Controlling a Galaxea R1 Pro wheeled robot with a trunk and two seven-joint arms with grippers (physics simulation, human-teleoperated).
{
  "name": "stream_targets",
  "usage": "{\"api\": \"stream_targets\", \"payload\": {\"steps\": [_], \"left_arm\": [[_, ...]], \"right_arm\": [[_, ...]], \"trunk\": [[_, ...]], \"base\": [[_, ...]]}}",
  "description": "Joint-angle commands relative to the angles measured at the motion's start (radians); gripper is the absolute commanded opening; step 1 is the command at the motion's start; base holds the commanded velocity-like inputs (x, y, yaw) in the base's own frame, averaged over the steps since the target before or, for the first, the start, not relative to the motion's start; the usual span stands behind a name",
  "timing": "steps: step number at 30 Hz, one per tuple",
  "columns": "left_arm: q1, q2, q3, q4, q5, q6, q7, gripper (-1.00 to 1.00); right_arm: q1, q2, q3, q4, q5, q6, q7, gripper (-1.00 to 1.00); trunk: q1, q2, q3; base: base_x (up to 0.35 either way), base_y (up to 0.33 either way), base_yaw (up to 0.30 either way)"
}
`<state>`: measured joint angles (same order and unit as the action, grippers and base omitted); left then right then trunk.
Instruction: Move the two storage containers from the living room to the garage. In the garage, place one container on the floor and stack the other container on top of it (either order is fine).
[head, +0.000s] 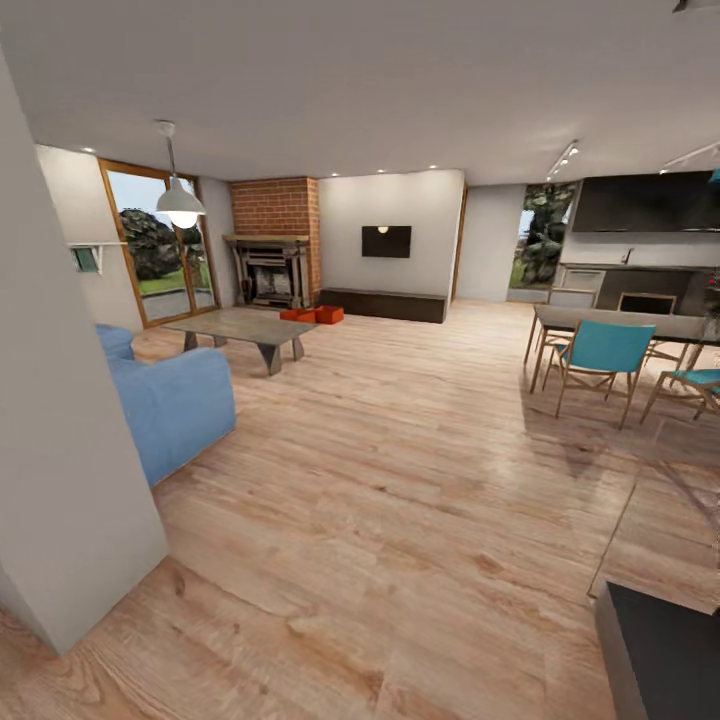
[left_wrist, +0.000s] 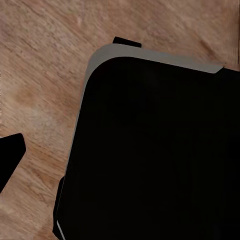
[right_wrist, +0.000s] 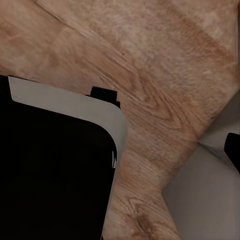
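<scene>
Two shallow red-orange rectangular storage containers (head: 313, 314) are sitting side by side on the light wood-plank floor (head: 400, 480) at the far end of the living room, just in front of the red brick fireplace (head: 272, 255) and just beyond the far edge of the low grey coffee table (head: 242, 328). They appear to be touching or nearly so; too small to settle. A long dark low cabinet (head: 383, 304) is running along the wall to their right, under a wall-mounted black screen (head: 386, 241). Nearer, a blue sofa (head: 165, 395) is standing at left, and a dining table with teal chairs (head: 600, 352) at right.

Both wrist cameras are looking down at plank flooring and the dark rounded body of the robot base (left_wrist: 155, 150). A black tip is showing at the edge of each wrist view, but whether either end effector is apart or together I cannot tell.

Step in hand, as I judge it: the approach drive; nothing is picked up yet. The containers are well apart from the robot. The next move calls for rolling forward across the open floor, passing between sofa and dining set, skirting the coffee table on its right side, and stopping close enough to reach down to the bins.
</scene>
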<state>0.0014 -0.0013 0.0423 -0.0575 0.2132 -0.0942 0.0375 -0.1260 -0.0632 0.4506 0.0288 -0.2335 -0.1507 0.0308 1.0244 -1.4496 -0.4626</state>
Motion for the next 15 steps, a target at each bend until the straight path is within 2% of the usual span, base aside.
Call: {"api": "stream_targets", "payload": {"steps": [1, 12, 15], "left_arm": [[0.000, 0.000, 0.004, -0.001, 0.002, -0.002, 0.001, 1.00], [0.000, 0.001, 0.004, -0.001, 0.002, -0.001, 0.001, 1.00], [0.000, 0.002, 0.004, -0.001, 0.002, -0.001, 0.001, 1.00]], "right_arm": [[-0.001, 0.000, 0.008, 0.003, -0.010, -0.006, 0.003, 1.00], [-0.001, 0.000, 0.008, 0.003, -0.010, -0.006, 0.004, 1.00], [-0.001, 0.000, 0.009, 0.003, -0.010, -0.006, 0.004, 1.00]], "trunk": [[0.001, 0.000, -0.001], [0.001, 0.000, -0.001], [0.001, 0.000, -0.001]], "base": [[0.333, 0.094, -0.251], [0.333, 0.095, -0.249], [0.333, 0.095, -0.109]]}}
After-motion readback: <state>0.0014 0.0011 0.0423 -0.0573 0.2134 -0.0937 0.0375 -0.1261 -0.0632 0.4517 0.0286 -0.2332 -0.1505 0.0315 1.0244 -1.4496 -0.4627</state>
